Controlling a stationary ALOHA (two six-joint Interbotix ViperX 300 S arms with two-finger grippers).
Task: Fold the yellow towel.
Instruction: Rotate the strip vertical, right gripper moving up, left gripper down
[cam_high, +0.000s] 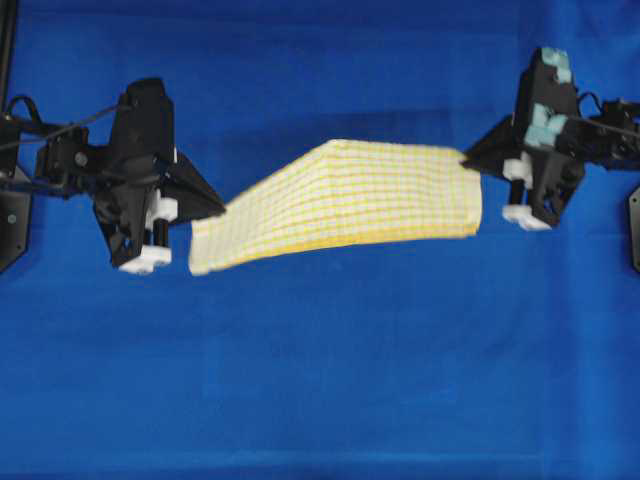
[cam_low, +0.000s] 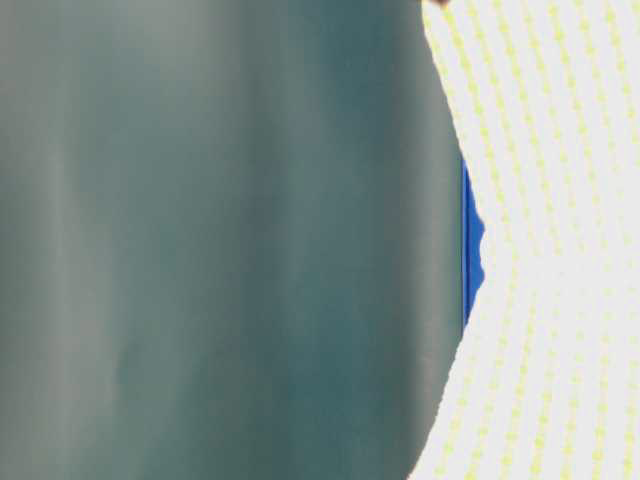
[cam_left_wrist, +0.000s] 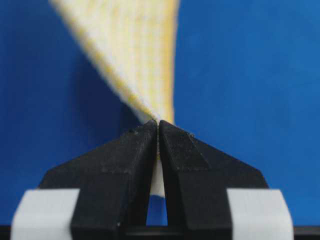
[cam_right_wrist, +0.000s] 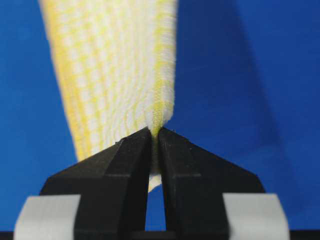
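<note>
On your left in the overhead view, the left gripper (cam_high: 215, 208) is pinched onto one end of the yellow towel (cam_high: 350, 200); its wrist camera shows the two black fingers (cam_left_wrist: 127, 165) pressed together with a sliver of cloth squeezed between them and the towel fanning away above the tips. From there the towel stretches across the middle, hanging between the two arms above the blue table cover (cam_high: 320, 380), with a fold ridge near its upper middle and the near edge sagging slightly. On your right, the right gripper (cam_high: 470, 158) is likewise clamped on the other end, the cloth bunched at its fingertips (cam_right_wrist: 130, 160). In the table-level view the towel (cam_low: 550, 240) fills the right side, close to the lens and overexposed.
</note>
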